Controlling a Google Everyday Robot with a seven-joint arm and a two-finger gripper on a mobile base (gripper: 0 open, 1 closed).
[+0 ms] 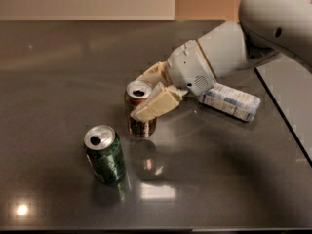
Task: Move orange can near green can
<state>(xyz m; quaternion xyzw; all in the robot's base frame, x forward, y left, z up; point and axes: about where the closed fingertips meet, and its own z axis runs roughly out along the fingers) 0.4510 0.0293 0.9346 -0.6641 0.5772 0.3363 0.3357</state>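
Table [58,82]: dark, glossy, fills most of the frame; a pale wall [87,1] runs along the top.
Orange can [141,123]: centre of the frame, up and to the right of the green can [105,155], near it but not touching.
Orange can axis: upright, long axis vertical, silver top and its opening facing up.
Orange can base: its faint reflection lies apart from the base, so it seems to sit just off the table.
Gripper [139,95]: centre of the frame, reaching in from the right, its cream fingers [157,104] clamped on the orange can's upper part, one in front and one behind.
Arm [234,45]: white, comes in from the upper right corner.
Green can axis: upright at lower left of centre, top opening up.
Bottle [231,101]: lies on its side right of centre, just behind the arm's wrist, long axis running left to right.
Edges: the table's right edge slants down the right side; the front edge runs along the bottom, close below the green can.
Open room: bare surface between the two cans, across the left half and at lower right.
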